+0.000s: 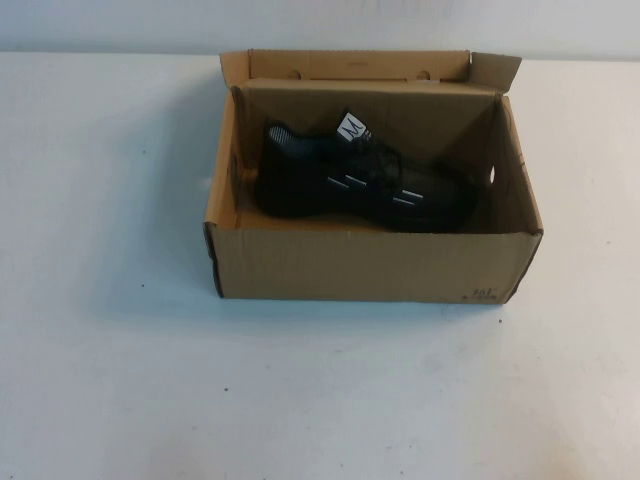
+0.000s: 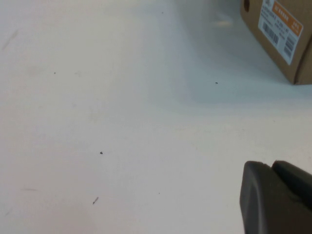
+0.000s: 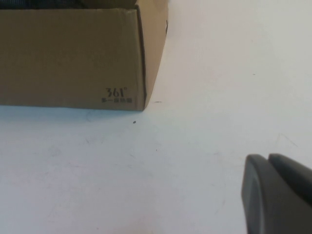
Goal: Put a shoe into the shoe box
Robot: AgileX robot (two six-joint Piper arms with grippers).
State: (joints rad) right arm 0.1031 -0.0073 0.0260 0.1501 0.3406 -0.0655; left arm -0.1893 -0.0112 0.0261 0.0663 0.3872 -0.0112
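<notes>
The black mesh shoe (image 1: 350, 185) lies on its side inside the open brown shoe box (image 1: 370, 265), toe to the right, white tongue tag up. Neither arm shows in the high view. In the left wrist view my left gripper (image 2: 270, 165) is shut and empty, low over the white table, with a labelled corner of the box (image 2: 280, 41) some way ahead. In the right wrist view my right gripper (image 3: 267, 157) is shut and empty, back from the box's printed front corner (image 3: 73, 58).
The box stands in the middle of the white table (image 1: 120, 380), its flaps upright at the back. A white barcode label (image 2: 282, 27) sits on the box's left end. Small dark specks (image 2: 101, 152) mark the tabletop.
</notes>
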